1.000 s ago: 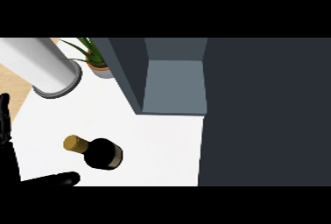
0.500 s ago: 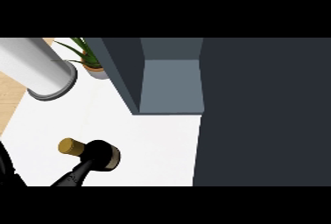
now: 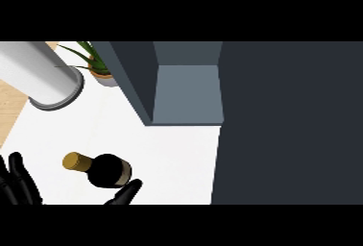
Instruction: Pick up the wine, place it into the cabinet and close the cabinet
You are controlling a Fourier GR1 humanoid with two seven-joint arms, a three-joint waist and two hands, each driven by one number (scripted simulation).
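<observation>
The cabinet (image 3: 186, 91) occupies the upper centre, its dark door (image 3: 287, 120) swung open along the right side, the interior compartment exposed. A large grey cylinder (image 3: 42, 74) and a potted plant (image 3: 96, 67) stand at upper left. The wine (image 3: 102, 169) lies on the white counter (image 3: 170, 158), in front of the cabinet opening, cork end toward the left. The left hand (image 3: 18, 185) rests with fingers spread at lower left. Its thumb shows just below the bottle; contact cannot be confirmed.

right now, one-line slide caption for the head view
Left hand beside the wine bottle on the white counter, open cabinet beyond.
</observation>
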